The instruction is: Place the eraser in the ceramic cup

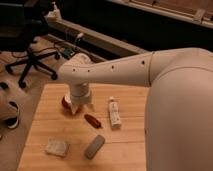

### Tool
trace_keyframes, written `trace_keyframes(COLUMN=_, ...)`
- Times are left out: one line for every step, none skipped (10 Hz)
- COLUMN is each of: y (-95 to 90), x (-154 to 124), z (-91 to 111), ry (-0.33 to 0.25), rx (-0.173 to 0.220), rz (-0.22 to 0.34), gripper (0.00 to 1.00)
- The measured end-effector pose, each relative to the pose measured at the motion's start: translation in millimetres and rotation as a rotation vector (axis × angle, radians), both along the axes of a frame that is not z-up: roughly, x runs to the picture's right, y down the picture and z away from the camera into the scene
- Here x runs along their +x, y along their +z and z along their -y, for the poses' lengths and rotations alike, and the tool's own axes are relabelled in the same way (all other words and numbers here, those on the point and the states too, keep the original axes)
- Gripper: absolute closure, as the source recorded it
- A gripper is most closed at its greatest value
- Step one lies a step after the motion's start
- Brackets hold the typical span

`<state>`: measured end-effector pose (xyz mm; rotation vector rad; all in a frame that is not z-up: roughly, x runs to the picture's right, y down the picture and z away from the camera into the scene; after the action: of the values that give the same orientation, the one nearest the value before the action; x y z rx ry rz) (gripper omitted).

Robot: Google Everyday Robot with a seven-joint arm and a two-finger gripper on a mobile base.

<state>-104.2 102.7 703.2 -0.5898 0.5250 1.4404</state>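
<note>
Our hand [80, 106] hangs spread over the cup [66, 104], near the worktop's [130, 150] far edge. We see the eraser [94, 146] lying toward the near edge, bare wood around it, a pad [56, 147] nearby.

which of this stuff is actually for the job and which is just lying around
For the job: grey eraser; ceramic cup; gripper, hanging right over the cup.
Just lying about: pale sponge-like pad; white tube; small red oblong object.
</note>
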Motion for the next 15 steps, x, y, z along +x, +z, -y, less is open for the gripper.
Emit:
trace_keyframes(y=0.0, x=0.0, z=0.0, ry=0.000, rx=0.000, rz=0.000, gripper=0.35)
trace_keyframes(y=0.0, x=0.0, z=0.0, ry=0.000, rx=0.000, rz=0.000, gripper=0.35)
trace_keyframes(y=0.0, x=0.0, z=0.0, ry=0.000, rx=0.000, rz=0.000, gripper=0.35)
trace_keyframes(y=0.0, x=0.0, z=0.0, ry=0.000, rx=0.000, rz=0.000, gripper=0.35)
trace_keyframes(y=0.0, x=0.0, z=0.0, ry=0.000, rx=0.000, rz=0.000, gripper=0.35)
trace_keyframes(y=0.0, x=0.0, z=0.0, ry=0.000, rx=0.000, rz=0.000, gripper=0.35)
trace_keyframes(y=0.0, x=0.0, z=0.0, ry=0.000, rx=0.000, rz=0.000, gripper=0.35)
trace_keyframes(y=0.0, x=0.0, z=0.0, ry=0.000, rx=0.000, rz=0.000, gripper=0.35)
trace_keyframes(y=0.0, x=0.0, z=0.0, ry=0.000, rx=0.000, rz=0.000, gripper=0.35)
trace_keyframes(y=0.0, x=0.0, z=0.0, ry=0.000, rx=0.000, rz=0.000, gripper=0.35)
trace_keyframes(y=0.0, x=0.0, z=0.0, ry=0.000, rx=0.000, rz=0.000, gripper=0.35)
trace_keyframes(y=0.0, x=0.0, z=0.0, ry=0.000, rx=0.000, rz=0.000, gripper=0.35)
trace_keyframes(y=0.1, x=0.3, z=-0.4, ry=0.002, rx=0.000, rz=-0.002, gripper=0.35)
trace_keyframes(y=-1.1, x=2.9, z=-2.6, ry=0.017, rx=-0.003, rz=-0.013, gripper=0.35)
trace_keyframes(y=-4.1, x=9.8, z=-10.2, ry=0.043, rx=-0.015, rz=-0.034, gripper=0.35)
